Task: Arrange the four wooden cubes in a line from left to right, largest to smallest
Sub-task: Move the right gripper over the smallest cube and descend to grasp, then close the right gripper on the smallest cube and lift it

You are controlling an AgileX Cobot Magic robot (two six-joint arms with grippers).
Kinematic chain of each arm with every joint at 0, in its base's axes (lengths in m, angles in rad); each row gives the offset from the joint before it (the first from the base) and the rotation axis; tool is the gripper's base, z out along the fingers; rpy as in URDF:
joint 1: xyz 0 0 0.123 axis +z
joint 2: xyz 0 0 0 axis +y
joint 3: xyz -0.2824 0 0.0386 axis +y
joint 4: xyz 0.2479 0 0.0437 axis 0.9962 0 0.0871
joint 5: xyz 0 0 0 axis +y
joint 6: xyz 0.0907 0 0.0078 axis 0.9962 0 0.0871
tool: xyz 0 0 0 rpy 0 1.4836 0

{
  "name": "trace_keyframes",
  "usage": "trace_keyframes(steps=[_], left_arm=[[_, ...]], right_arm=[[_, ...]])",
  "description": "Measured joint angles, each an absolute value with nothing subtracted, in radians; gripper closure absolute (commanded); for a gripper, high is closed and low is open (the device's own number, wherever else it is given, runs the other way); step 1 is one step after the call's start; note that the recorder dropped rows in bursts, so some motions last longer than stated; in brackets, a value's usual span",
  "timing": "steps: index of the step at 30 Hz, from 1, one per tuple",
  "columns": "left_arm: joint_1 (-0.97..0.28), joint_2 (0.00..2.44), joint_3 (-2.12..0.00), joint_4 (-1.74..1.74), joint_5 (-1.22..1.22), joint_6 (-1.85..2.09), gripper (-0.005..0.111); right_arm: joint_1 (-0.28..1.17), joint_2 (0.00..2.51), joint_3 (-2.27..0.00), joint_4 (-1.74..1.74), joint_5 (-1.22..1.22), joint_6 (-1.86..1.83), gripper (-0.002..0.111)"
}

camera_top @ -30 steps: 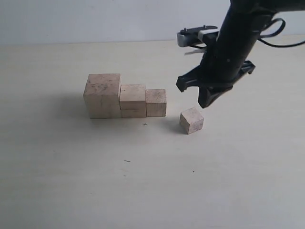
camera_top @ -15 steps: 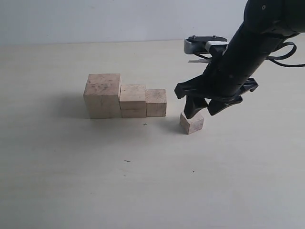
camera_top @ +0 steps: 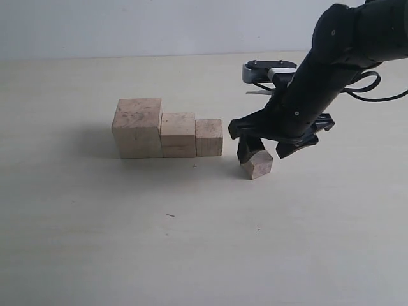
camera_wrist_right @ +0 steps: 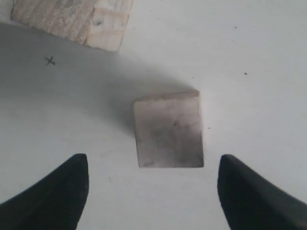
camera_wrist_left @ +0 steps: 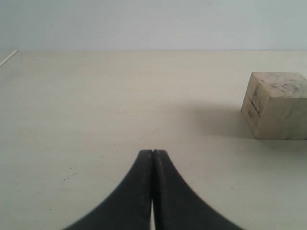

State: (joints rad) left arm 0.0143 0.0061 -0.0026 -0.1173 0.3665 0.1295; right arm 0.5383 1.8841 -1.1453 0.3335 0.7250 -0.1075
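Beside the three-cube row [camera_top: 177, 134], the right claw [camera_top: 262, 153] hangs spread apart just over the little turned cube [camera_top: 257, 165] and should pinch its flat sides.

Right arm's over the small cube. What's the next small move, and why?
Probably lower the right gripper so its open fingers flank the smallest cube, ready to close. The cube sits centred between them, but apart from the row of three cubes.

It looks like a robotics lab: a plain pale cream desk [camera_top: 95, 255] before a blank grey-white wall [camera_top: 127, 25], with a black cabled robot arm [camera_top: 344, 44] above pale raw-wood cubes [camera_top: 137, 127].
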Motion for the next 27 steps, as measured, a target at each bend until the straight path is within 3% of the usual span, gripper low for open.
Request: trace_keyframes(steps=[12, 21, 25, 27], left_arm=[[0.014, 0.006, -0.003, -0.117, 0.366, 0.129, 0.107], [0.014, 0.006, -0.003, -0.117, 0.366, 0.129, 0.107], [0.014, 0.006, -0.003, -0.117, 0.366, 0.129, 0.107], [0.014, 0.006, -0.003, -0.117, 0.366, 0.129, 0.107]], right_arm=[[0.538, 1.938, -1.145, 0.315, 0.675, -0.122, 0.039], [0.538, 1.945, -1.145, 0.249, 0.666, -0.130, 0.090], [0.538, 1.945, -1.145, 0.247, 0.666, -0.130, 0.107], [0.538, 1.945, -1.145, 0.247, 0.668, -0.130, 0.108]])
